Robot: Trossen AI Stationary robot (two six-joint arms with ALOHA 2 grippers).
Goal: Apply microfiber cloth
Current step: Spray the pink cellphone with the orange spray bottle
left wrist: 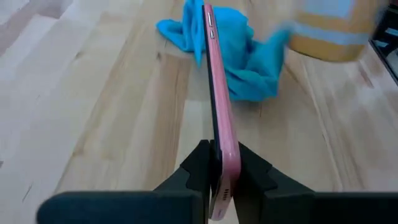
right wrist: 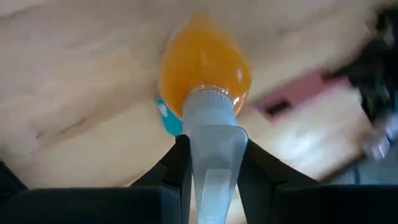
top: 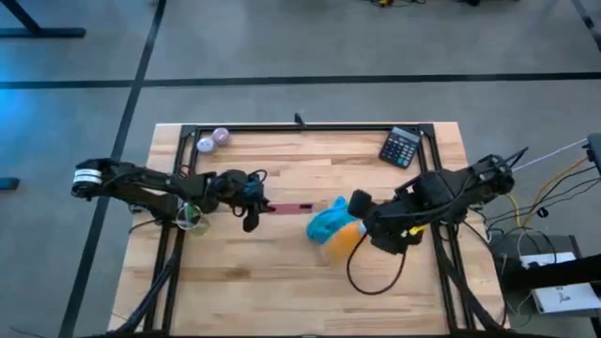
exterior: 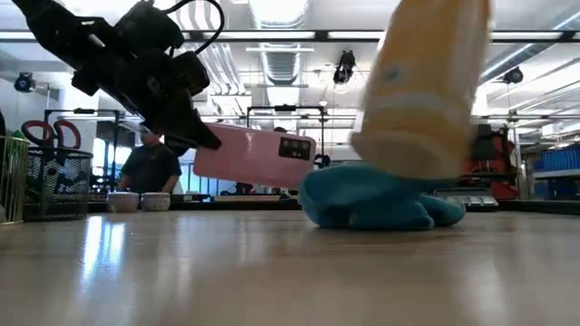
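The teal microfiber cloth [top: 324, 223] lies crumpled on the wooden table near its middle, and shows as a heap in the low view [exterior: 376, 201]. My left gripper [top: 254, 208] is shut on a pink-backed phone [exterior: 256, 154], which points toward the cloth. My right gripper [top: 368, 225] is shut on an orange spray bottle [exterior: 426, 86] with a white nozzle. The bottle is in the air just on the near side of the cloth. My left gripper pinches the phone's end [left wrist: 219, 163] between its two fingers, one on the pink back, one on the dark front. The fingers come slanting down from the table's left. The phone stands on its long edge, lifted clear, reaching toward the cloth. My right gripper pinches the bottle's white nozzle neck [right wrist: 214, 124] between its two fingers, coming from the table's right. The orange body [right wrist: 205, 68] points away from the gripper and is tilted. The bottle hangs above the table beside the cloth; whether it touches the cloth I cannot tell.
A black calculator [top: 402, 147] lies at the far right, and two small pale cups [top: 214, 140] at the far left. A black frame rail [top: 310, 127] runs around the table top. A wire basket [exterior: 54, 181] stands at the table's left, and a person [exterior: 149, 167] shows beyond the table.
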